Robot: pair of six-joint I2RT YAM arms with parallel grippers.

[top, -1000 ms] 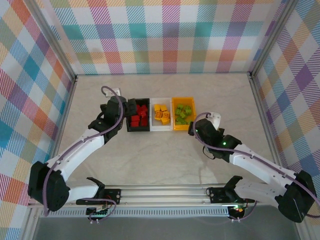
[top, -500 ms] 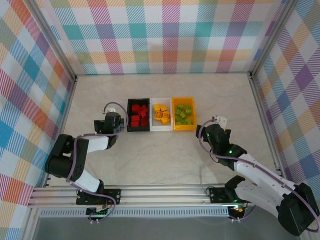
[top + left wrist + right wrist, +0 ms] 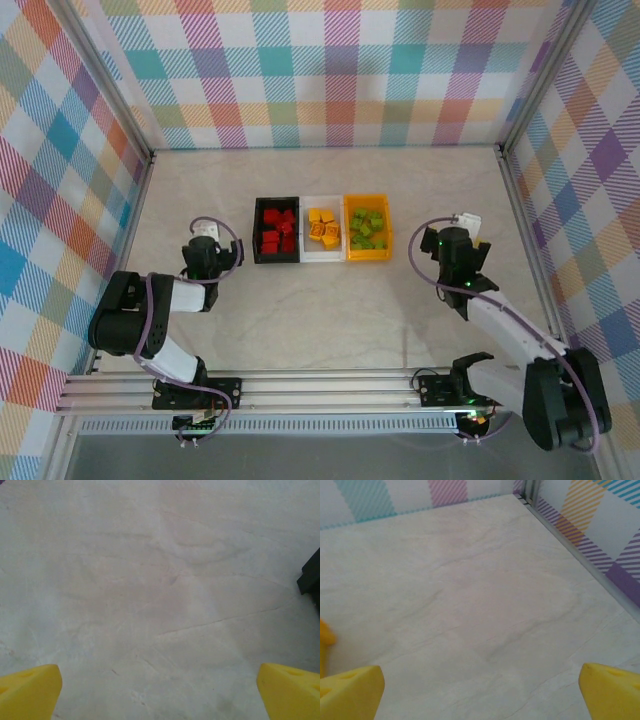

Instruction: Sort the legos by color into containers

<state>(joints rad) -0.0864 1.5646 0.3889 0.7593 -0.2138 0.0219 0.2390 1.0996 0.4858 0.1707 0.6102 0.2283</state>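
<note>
Left gripper withdrew; black bin lies near, rightward.

You're looking at a pale marbled beige tabletop. Just toward twelve o'clock from its middle, three bins stand directly on it in a touching row: the black rectangular plastic bin at nine o'clock, the white rectangular plastic bin in the centre, and the orange-yellow rectangular plastic bin at three o'clock.

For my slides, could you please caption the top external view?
Red legos in black bin, yellow-orange legos in white bin, green legos in orange bin, left gripper and right gripper alongside.
</note>
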